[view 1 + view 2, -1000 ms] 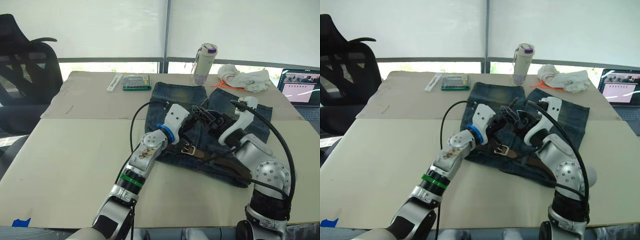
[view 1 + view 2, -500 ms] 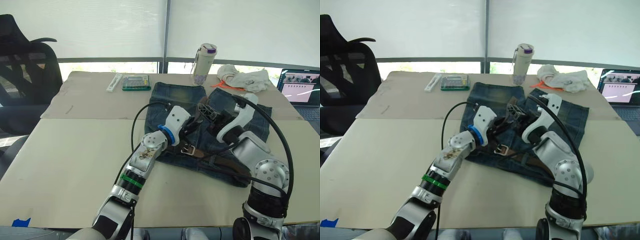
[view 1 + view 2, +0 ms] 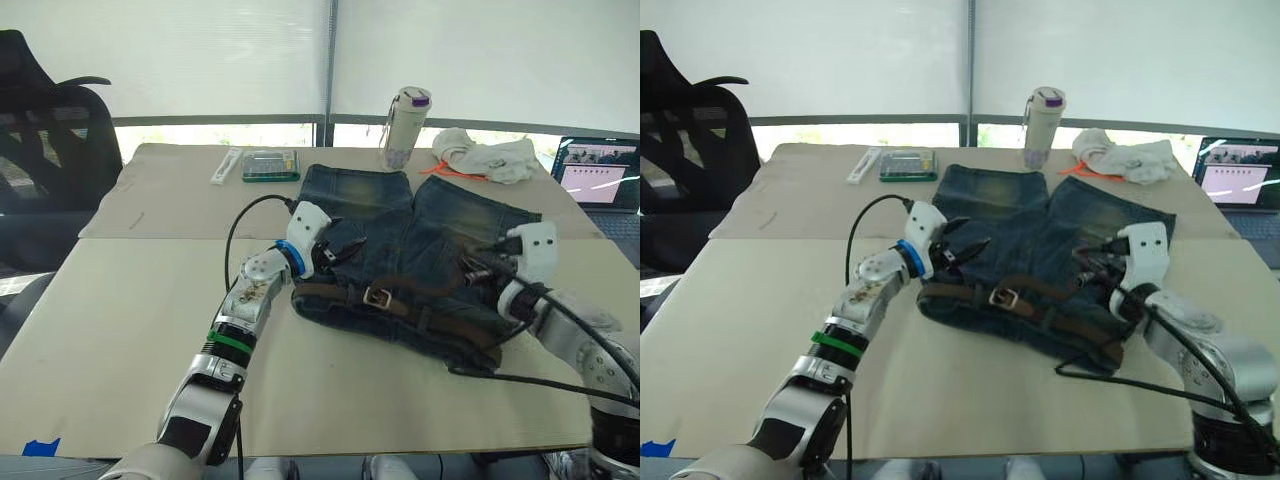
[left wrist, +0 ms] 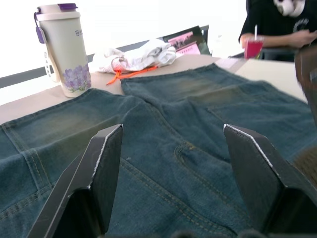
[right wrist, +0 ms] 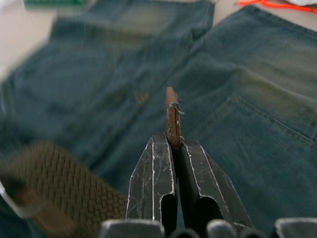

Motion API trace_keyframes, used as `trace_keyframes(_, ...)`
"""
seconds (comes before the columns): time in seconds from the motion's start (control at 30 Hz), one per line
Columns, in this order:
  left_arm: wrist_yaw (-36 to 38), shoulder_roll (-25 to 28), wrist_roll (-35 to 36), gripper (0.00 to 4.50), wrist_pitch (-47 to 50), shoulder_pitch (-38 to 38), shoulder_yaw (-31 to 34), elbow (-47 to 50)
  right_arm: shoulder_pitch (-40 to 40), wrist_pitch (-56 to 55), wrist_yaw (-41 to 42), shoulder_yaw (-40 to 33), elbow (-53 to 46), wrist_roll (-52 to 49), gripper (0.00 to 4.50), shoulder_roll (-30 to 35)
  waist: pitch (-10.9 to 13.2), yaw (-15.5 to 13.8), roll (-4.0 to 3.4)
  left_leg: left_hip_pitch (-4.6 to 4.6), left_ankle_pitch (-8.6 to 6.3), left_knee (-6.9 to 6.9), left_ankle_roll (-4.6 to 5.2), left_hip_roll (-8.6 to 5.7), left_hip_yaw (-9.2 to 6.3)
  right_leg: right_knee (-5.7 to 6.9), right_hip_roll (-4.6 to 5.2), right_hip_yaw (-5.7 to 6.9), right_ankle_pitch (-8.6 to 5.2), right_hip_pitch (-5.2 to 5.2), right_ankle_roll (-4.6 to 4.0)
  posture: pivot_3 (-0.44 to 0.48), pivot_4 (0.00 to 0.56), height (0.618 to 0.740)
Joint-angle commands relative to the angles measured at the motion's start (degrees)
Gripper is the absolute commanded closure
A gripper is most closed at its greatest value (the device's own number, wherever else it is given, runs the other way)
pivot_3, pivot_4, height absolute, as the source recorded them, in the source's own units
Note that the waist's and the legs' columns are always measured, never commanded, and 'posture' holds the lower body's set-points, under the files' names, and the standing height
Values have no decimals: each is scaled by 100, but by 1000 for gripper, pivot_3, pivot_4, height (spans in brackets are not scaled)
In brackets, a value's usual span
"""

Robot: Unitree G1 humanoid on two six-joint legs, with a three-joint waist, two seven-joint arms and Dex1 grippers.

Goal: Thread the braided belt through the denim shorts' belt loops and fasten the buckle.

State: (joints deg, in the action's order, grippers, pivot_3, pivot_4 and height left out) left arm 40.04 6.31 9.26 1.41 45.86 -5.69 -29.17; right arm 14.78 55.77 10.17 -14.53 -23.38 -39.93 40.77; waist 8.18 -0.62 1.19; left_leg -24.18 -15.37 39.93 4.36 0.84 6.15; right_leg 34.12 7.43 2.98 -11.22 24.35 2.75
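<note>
Belt (image 3: 420,300) tip (clamped) in right pincer (image 5: 173,148)

Bright daylight through white blinds (image 3: 200,50) along the far window. A beige tabletop (image 3: 130,320) fills the room's middle, and a black chair (image 3: 45,150) sits at its left.

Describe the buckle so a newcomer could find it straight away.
Start at the denim shorts spread mid-table. Along their near edge, the waistband, runs a dark brown braided belt. The buckle sits about midway along it: a small silver frame, the one shiny metal piece on brown strap and blue denim.
</note>
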Motion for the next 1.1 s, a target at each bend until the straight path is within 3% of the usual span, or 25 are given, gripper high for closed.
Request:
trace_keyframes(0.03,118,-167,64,1104,-84,111,-38,-85,45,-221,224,-3,-322,161,4500,63,0,-9,0,0,0,3,-1,0,0,0,0,-1,1,0,2,0,150,737)
trace_keyframes(0.1,140,-250,15,1104,-101,103,-70,-193,48,-177,296,29,-402,178,4500,43,1,-19,1,-1,1,8,-1,-1,-1,0,0,-1,3,-2,5,0,150,737)
trace_keyframes(0.13,168,-309,-13,1343,-124,89,-109,-246,30,-159,338,72,-452,225,4500,71,1,-17,1,-2,1,10,-1,-1,-1,0,0,-1,3,-2,5,0,150,737)
trace_keyframes(0.47,410,-536,-339,4459,-477,42,-493,-699,19,-148,490,41,-481,453,4500,-22,0,-15,1,-2,-2,13,4,0,-1,0,0,-2,4,-3,6,0,150,737)
trace_keyframes(0.8,701,-591,-581,4459,-304,-125,-825,-994,8,-66,488,-151,-504,520,4500,-74,0,-22,1,-2,-7,18,12,1,-2,1,0,-2,5,-3,6,0,150,737)
trace_keyframes(1.1,608,-563,-1940,4459,-646,110,-1904,-2186,161,76,387,-351,-531,469,4500,-55,-13,-97,2,7,-16,33,27,0,-7,2,1,1,5,-23,7,0,150,737)
